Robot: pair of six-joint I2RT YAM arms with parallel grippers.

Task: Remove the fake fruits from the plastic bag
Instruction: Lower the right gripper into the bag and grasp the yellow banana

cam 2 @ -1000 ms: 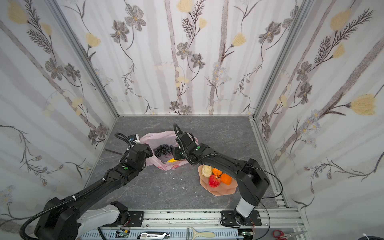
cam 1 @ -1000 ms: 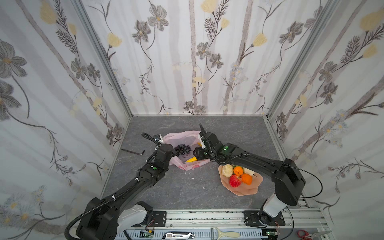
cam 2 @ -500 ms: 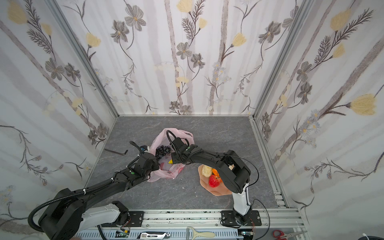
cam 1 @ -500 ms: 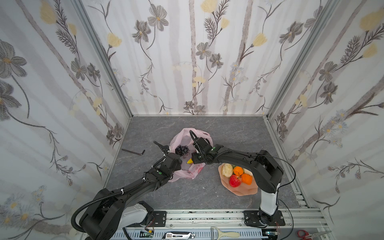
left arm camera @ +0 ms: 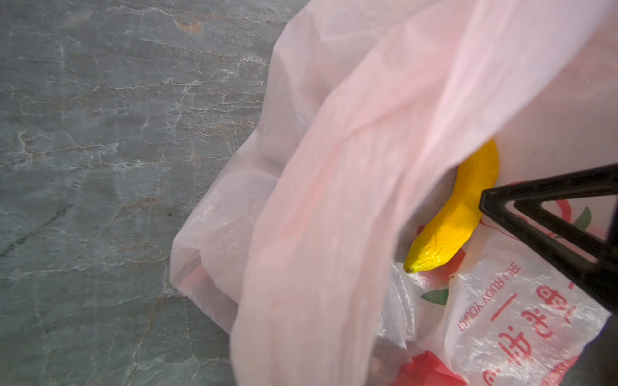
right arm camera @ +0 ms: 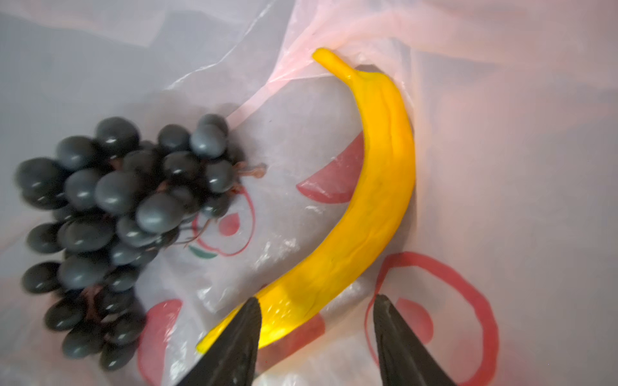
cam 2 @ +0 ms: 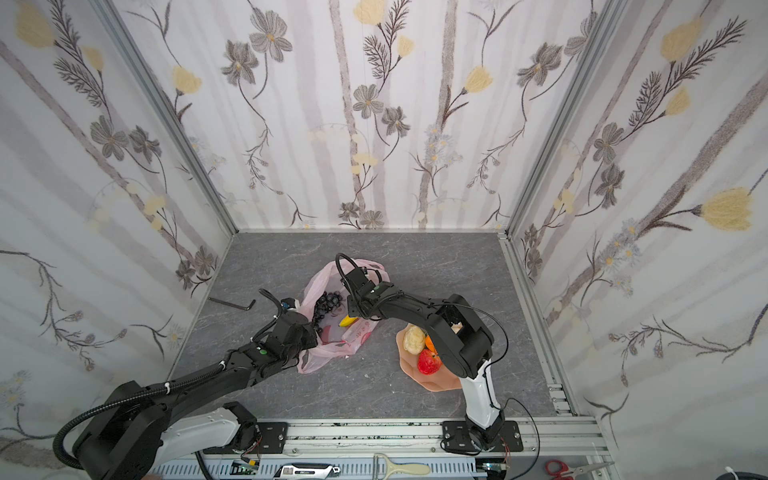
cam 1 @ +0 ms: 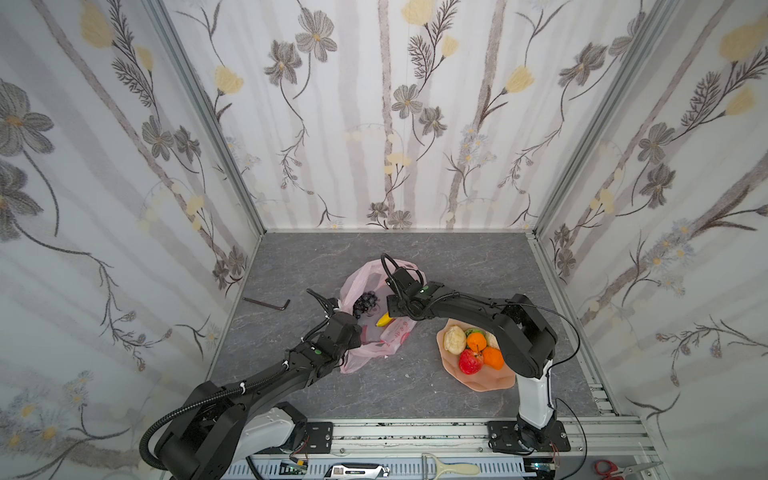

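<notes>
The pink plastic bag (cam 1: 397,332) (cam 2: 357,332) lies mid-table with its mouth held up. My left gripper (cam 1: 358,332) (cam 2: 313,332) is shut on the bag's near-left edge; in the left wrist view the pink film (left arm camera: 334,167) hides its jaws. Inside the bag lie a dark grape bunch (cam 1: 365,301) (right arm camera: 117,217) and a yellow banana (cam 1: 384,320) (left arm camera: 458,214) (right arm camera: 378,200). My right gripper (right arm camera: 316,300) (cam 1: 392,309) reaches into the bag, open, with its jaws either side of the banana's lower end. In the left wrist view one of its fingers (left arm camera: 495,200) shows beside the banana.
A peach wavy dish (cam 1: 482,380) right of the bag holds a beige lumpy fruit (cam 1: 454,338), oranges (cam 1: 476,341), a red apple (cam 1: 471,361) and a green fruit (cam 1: 471,331). An Allen key (cam 1: 268,302) lies at the left. Flowered walls enclose three sides.
The left gripper has pulled the bag's edge toward the front, stretching the bag. The right gripper has moved down into the bag mouth over the banana, its jaws slightly wider.
</notes>
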